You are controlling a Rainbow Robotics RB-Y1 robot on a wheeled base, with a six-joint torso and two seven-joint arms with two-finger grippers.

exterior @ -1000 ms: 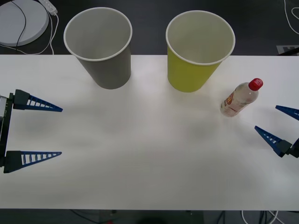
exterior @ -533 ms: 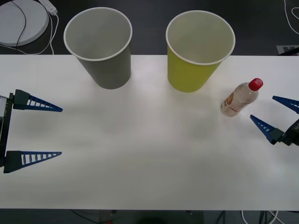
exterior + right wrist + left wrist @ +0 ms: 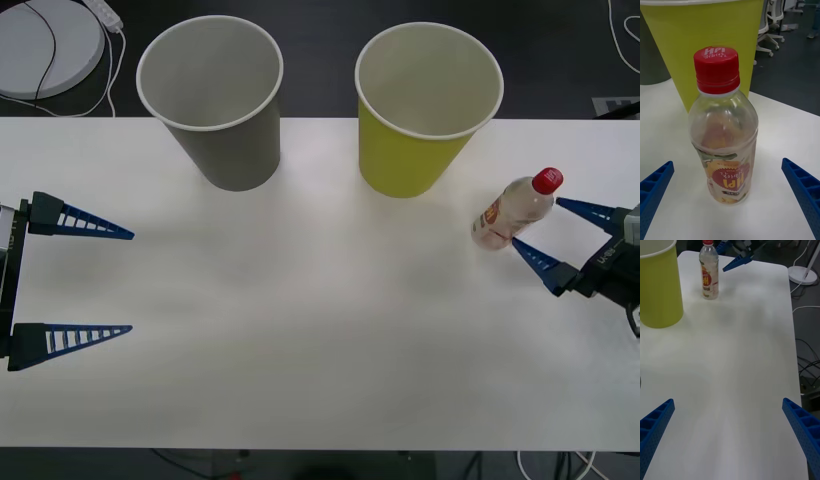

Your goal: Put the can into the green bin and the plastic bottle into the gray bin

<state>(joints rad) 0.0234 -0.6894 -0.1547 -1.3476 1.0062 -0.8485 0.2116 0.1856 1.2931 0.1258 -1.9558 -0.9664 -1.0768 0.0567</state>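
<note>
The plastic bottle (image 3: 512, 212) stands upright at the table's right, clear with a red cap and an orange-red label. My right gripper (image 3: 537, 222) is open just to its right, its fingertips level with the bottle's near side, not touching. In the right wrist view the plastic bottle (image 3: 724, 131) stands between the open fingers of my right gripper (image 3: 727, 162). The green bin (image 3: 410, 160) stands upright left of the bottle, and the gray bin (image 3: 235, 150) farther left. My left gripper (image 3: 131, 282) waits open at the left edge. The can is out of view.
The white table (image 3: 320, 330) has broad bare room in the middle and front. A round white base (image 3: 45, 45) with cables lies on the floor at the back left. In the left wrist view the green bin (image 3: 658, 288) and bottle (image 3: 709, 273) stand far off.
My right gripper has moved left and toward the back, up to the bottle, staying open. The left arm, the bottle and both bins have not moved.
</note>
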